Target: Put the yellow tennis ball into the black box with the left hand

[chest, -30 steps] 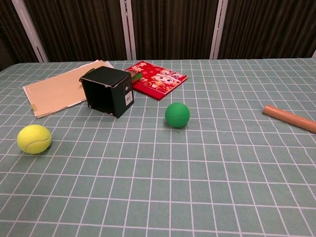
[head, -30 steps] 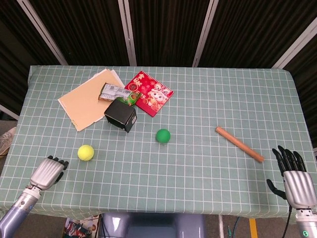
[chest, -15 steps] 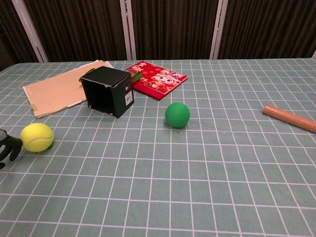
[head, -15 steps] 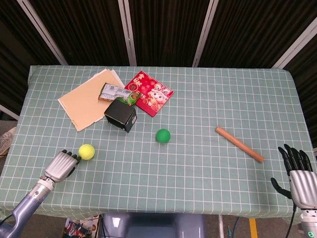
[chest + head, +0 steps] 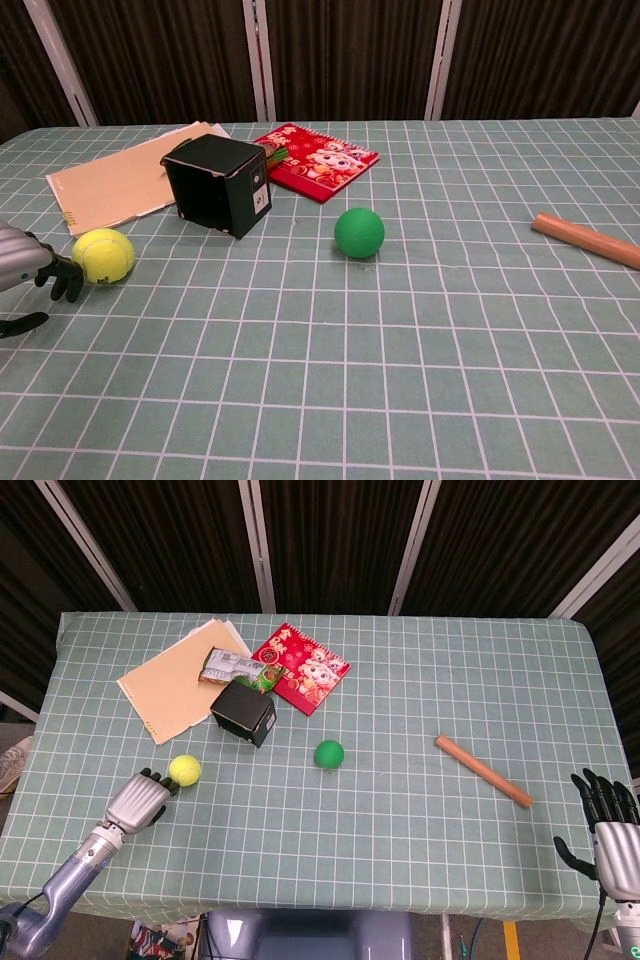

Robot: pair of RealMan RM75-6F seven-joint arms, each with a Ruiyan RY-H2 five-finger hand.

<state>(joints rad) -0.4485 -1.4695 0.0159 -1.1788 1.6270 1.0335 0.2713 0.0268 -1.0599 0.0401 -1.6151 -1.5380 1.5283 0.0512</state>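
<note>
Yellow tennis ball (image 5: 184, 770) sits on the checked table (image 5: 400, 820) toward its left edge, in front of the black box (image 5: 243, 711), which lies tipped on its side. Left hand (image 5: 140, 800) has its dark fingertips (image 5: 66, 278) touching the ball's near-left side, fingers apart, nothing grasped. Right hand (image 5: 612, 825) hangs open off the table's front right corner, fingers spread upward

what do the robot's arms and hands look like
Both hands have a silver-grey metallic back with black fingers: left hand, right hand. The left forearm is a glossy blue-grey tube with a silver wrist. A thin cable hangs beside the right wrist, which carries a small green mark.
</note>
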